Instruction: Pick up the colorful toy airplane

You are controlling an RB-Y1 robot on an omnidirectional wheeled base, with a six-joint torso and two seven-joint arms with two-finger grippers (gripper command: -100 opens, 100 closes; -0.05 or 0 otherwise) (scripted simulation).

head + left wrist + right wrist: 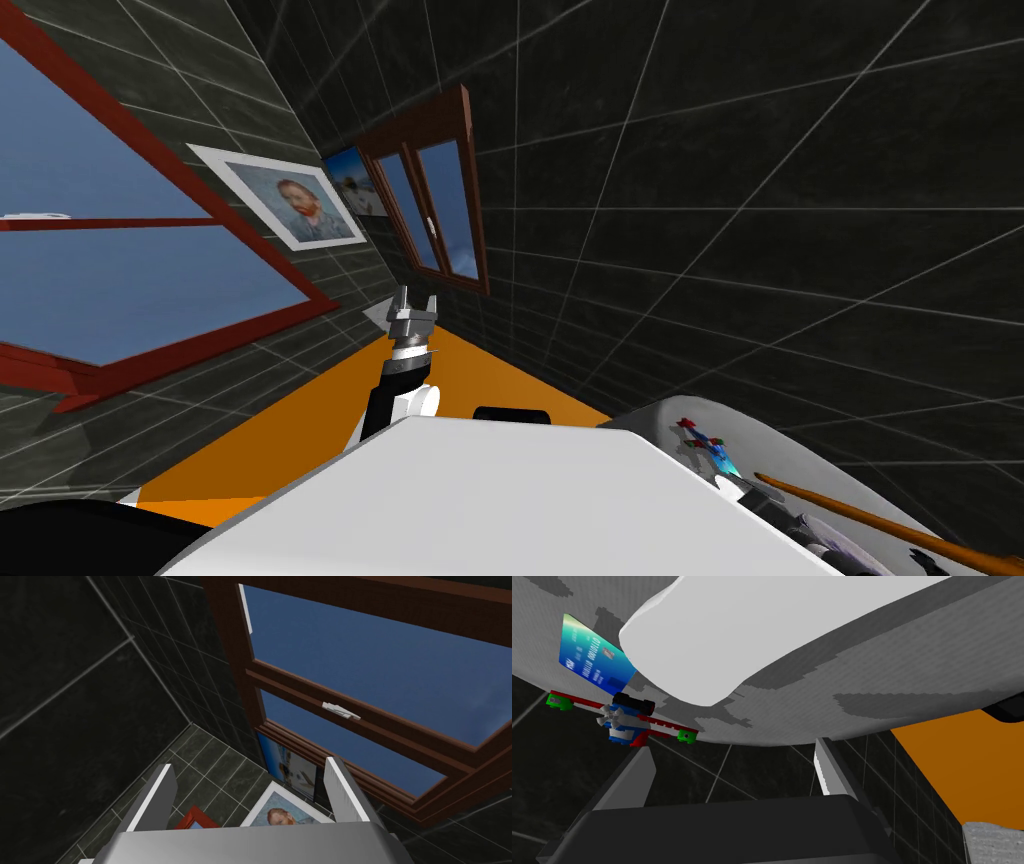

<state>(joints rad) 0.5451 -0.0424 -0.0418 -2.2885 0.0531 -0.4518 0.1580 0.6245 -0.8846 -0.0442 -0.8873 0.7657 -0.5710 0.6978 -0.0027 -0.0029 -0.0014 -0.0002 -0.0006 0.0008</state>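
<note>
- The colourful toy airplane (624, 718) has a blue body, a red wing bar with a green tip at each end, a black block on top and a white propeller. It sits right at the edge of the pale grey mottled rounded surface (922, 706).
- Measured against my right claw (737, 773), the plane lies just past the tip of one finger (643, 771). It is outside the gap, not between the two blades. I cannot tell whether that tip touches it.
- My right claw is spread wide with nothing between its blades. Their tips end just off the edge of the grey surface, with dark tiles (722, 771) behind them.
- My left claw (250, 796) is raised, well apart from the grey surface. It too is spread wide and carries nothing.
- Count on the grey surface:
  - one airplane;
  - one blue card (592, 661) with pale print, lying flat just beside the plane;
  - one thin orange-brown rod (870, 518), its pointed end near the card.
- Count of claws: two, both empty.
</note>
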